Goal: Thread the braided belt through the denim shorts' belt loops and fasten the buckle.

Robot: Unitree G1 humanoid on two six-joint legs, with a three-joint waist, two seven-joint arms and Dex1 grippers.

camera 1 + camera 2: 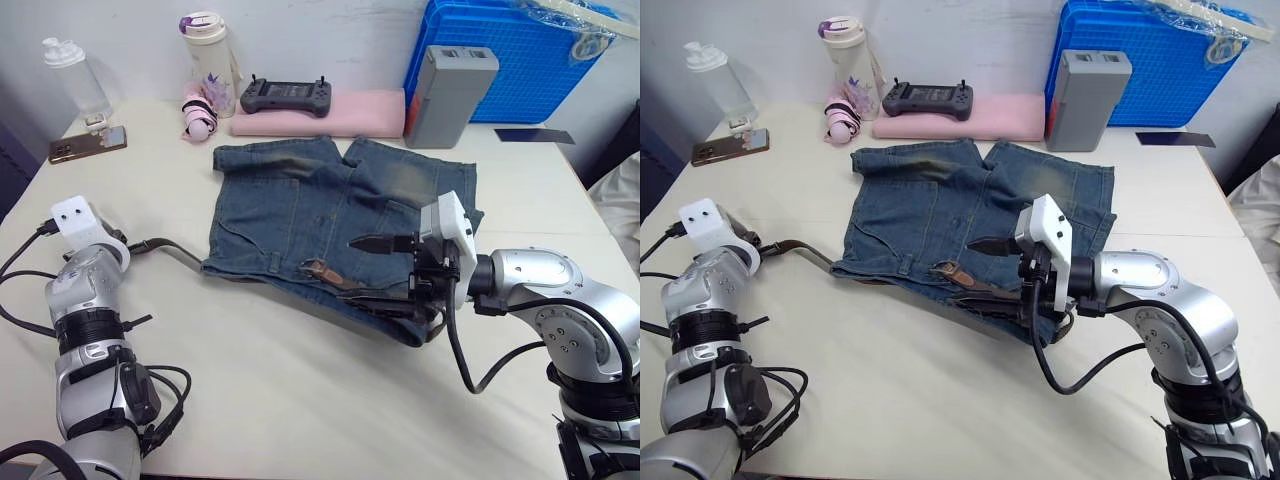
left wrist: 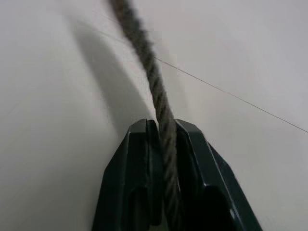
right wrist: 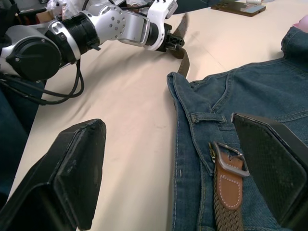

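spread flat on the pale table (image 1: 300, 400), the denim shorts (image 1: 320, 200), waistband toward the robot, legs pointing away.

lying along the waistband, the braided belt (image 3: 226, 211), running out past the shorts' left edge to the left gripper (image 2: 163, 132). clamped tight on the strap there, black fingers (image 2: 197, 159) pressed against both sides of the weave, belt stretching straight out ahead of the tips, just above the table.

spread wide and holding nothing, the right gripper (image 3: 178, 159), hovering over the waistband. between its two pads (image 3: 79, 168), the buckle (image 3: 230, 158): silver frame on a tan leather tab, lying flat on the denim and nearer the right-hand pad. just beyond the buckle, one of the belt loops (image 3: 208, 117), lying crosswise on the band.

beyond the shorts' legs, a pink foam pad (image 1: 330, 115) with a black controller (image 1: 285, 96), a grey box (image 1: 450, 95) and a blue crate (image 1: 520, 60).
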